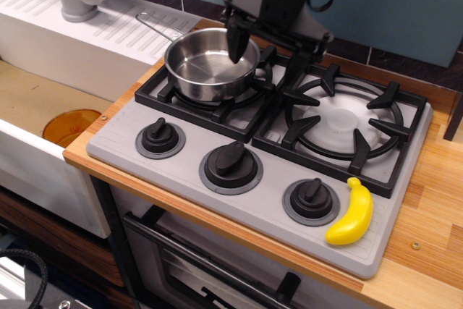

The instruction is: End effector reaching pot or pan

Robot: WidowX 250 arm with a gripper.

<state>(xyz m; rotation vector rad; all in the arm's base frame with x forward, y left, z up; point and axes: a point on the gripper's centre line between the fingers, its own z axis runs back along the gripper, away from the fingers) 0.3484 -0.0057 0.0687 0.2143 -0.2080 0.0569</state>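
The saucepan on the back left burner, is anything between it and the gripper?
Nothing visible. The open gripper hangs right at the saucepan, one finger over its right rim, the other outside.

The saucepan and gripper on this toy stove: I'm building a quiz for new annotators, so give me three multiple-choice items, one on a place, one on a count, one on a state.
1. Where does the saucepan sit?
A. on the rear-left burner grate
B. on the right burner grate
C. in the sink

2. How many black knobs line the stove front?
A. two
B. three
C. five

3. How do the gripper's fingers stand at the saucepan?
A. closed on the long handle
B. spread apart, one over the pan's inside, the other outside its right rim
C. resting on the banana

Key: 1 A, the pan rests on the left grate, with its handle pointing toward the sink. 2 B, left knob, middle knob and right knob show. 3 B, the left finger hangs over the bowl while the other stands beyond the rim; the banana lies far off.
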